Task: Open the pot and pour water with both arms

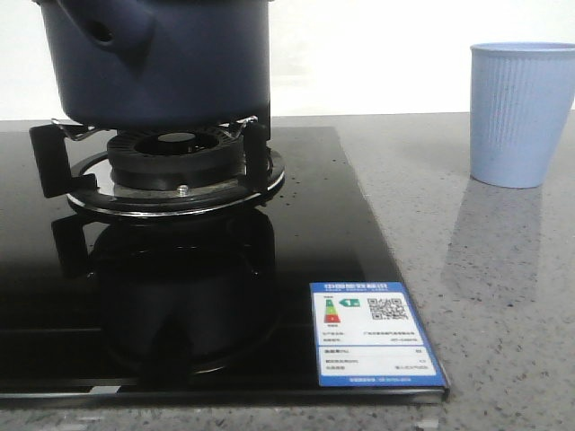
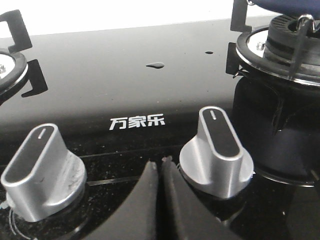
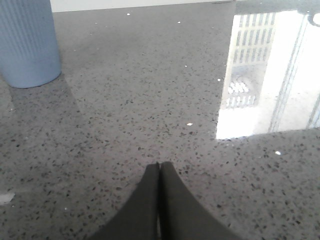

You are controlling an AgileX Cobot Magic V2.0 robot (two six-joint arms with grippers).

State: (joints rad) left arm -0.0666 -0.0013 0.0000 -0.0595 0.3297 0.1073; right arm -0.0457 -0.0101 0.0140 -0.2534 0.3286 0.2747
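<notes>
The dark navy-blue pot (image 1: 166, 63) stands on the gas burner's pan supports (image 1: 175, 166), its side nub with a round hole facing front-left; its top is cut off by the frame, so no lid shows. A sliver of its bottom shows in the left wrist view (image 2: 285, 6). A pale blue ribbed cup (image 1: 521, 112) stands on the grey counter to the right, also in the right wrist view (image 3: 27, 42). My left gripper (image 2: 160, 162) is shut and empty, low between two silver stove knobs. My right gripper (image 3: 159, 165) is shut and empty over bare counter. Neither gripper shows in the front view.
The black glass hob (image 1: 296, 224) carries an energy label (image 1: 373, 332) at its front right corner. Two silver knobs (image 2: 217, 150) (image 2: 42, 170) flank my left gripper. A second burner (image 2: 7, 70) lies further along the hob. Water drops (image 2: 156, 65) sit on the glass.
</notes>
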